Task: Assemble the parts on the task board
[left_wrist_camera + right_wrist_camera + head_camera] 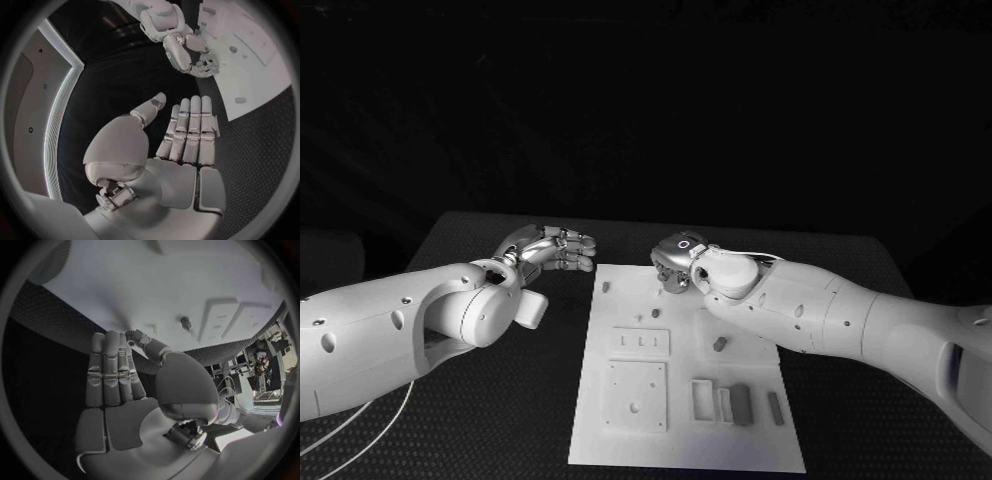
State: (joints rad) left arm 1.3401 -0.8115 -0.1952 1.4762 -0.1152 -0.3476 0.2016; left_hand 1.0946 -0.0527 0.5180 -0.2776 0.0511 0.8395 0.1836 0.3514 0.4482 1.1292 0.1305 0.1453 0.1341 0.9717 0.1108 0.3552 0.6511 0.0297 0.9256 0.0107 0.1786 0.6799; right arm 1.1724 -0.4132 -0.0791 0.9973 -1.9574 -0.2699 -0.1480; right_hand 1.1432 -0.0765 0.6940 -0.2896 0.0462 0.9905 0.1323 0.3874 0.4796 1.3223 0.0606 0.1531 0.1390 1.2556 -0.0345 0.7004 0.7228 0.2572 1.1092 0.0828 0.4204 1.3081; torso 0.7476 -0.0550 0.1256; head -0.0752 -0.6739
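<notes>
Task board [629,435] far edge between empty hands

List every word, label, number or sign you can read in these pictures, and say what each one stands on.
None can be read. The task board, its grey parts, the left hand and the right hand carry no legible print. The right hand bears a small glowing ring, not a character. Clutter at the right wrist view's rim is too small to read.

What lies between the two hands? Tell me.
Bare table and the far corner of the task board. The head view shows nothing else between the left hand and right hand.
</notes>
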